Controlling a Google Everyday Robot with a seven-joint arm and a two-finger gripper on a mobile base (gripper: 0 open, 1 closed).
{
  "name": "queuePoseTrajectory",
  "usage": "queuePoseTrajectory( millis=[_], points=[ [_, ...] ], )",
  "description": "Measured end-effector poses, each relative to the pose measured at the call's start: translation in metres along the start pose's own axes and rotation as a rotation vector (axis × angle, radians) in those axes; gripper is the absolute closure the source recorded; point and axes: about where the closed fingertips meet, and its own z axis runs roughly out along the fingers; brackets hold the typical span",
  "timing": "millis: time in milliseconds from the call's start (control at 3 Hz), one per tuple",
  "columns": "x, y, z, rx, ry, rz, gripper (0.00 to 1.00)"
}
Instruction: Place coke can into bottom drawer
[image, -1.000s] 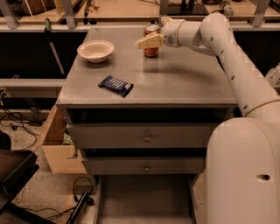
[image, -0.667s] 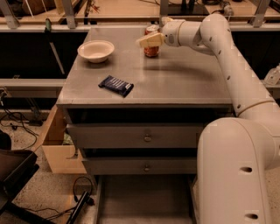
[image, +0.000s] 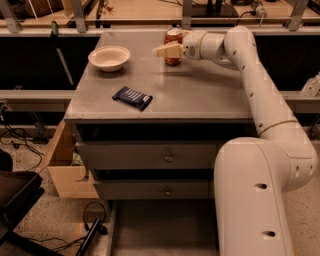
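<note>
The coke can, red with a silver top, stands upright at the far edge of the grey cabinet top. My gripper reaches in from the right and sits at the can, level with its upper half; part of it covers the can's front. The bottom drawer is pulled out at the foot of the cabinet. Its flat grey floor shows nothing in it. My arm's white body hides the drawer's right part.
A cream bowl stands at the back left of the top. A dark blue snack packet lies nearer the front. Two shut drawers with knobs sit above the open one. A wooden box and cables lie at the left.
The gripper has stayed at the can and sits slightly lower against it. My white body has shifted left in view. The bowl and packet have not moved.
</note>
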Motion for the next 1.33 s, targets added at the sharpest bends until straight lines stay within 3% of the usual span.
queuePoseTrajectory(
  millis=[1000,1333],
  points=[
    [0.003,0.006,0.01,-0.014,0.002,0.004,0.87],
    [0.004,0.008,0.013,-0.019,0.003,0.006,1.0]
  ],
)
